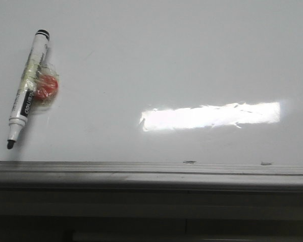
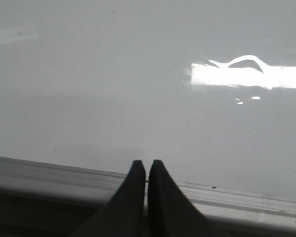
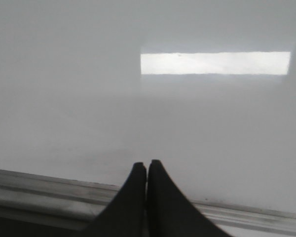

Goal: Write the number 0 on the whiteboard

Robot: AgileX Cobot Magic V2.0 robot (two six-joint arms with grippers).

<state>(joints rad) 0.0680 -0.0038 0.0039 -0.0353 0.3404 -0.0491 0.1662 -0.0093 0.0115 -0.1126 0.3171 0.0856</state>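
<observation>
Your whiteboard (image 1: 156, 60) lay flat and unmarked, no number 0 visible on it, its grey rail (image 1: 151, 174) along the near edge, your left gripper (image 2: 147, 165) and right gripper (image 3: 146, 165) both pressed together over that rail, and a marker (image 1: 28, 88) with red tape resting uncapped at far left.

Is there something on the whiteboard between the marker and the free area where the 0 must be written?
Nothing visible. The marker lies on the whiteboard, and the surface beside it is bare apart from a glare patch.
</observation>
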